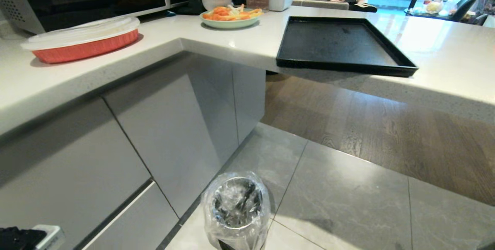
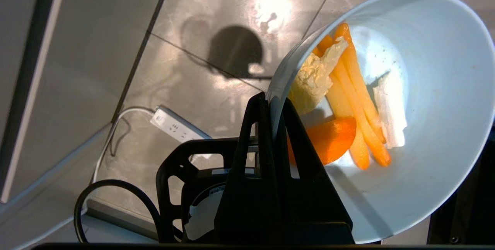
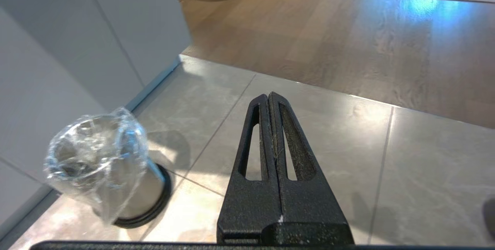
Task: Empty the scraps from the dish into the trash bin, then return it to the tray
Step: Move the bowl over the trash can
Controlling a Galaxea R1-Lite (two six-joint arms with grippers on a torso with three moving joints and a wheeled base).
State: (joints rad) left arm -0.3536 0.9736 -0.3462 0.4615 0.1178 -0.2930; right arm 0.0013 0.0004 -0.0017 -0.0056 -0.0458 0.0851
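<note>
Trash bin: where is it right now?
On the tiled floor, the trash bin stands at the bottom centre of the head view, beside the grey cabinet fronts, below the countertop holding the tray.

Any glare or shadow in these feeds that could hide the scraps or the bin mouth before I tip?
Left wrist view: glare spot on the floor tile and a bright patch inside the dish, but the scraps read clearly; the left gripper pinches the rim. Head view: wide-angle bending; the trash bin liner glints. Right wrist view: bag reflections veil the bin mouth; right gripper shut, idle.
</note>
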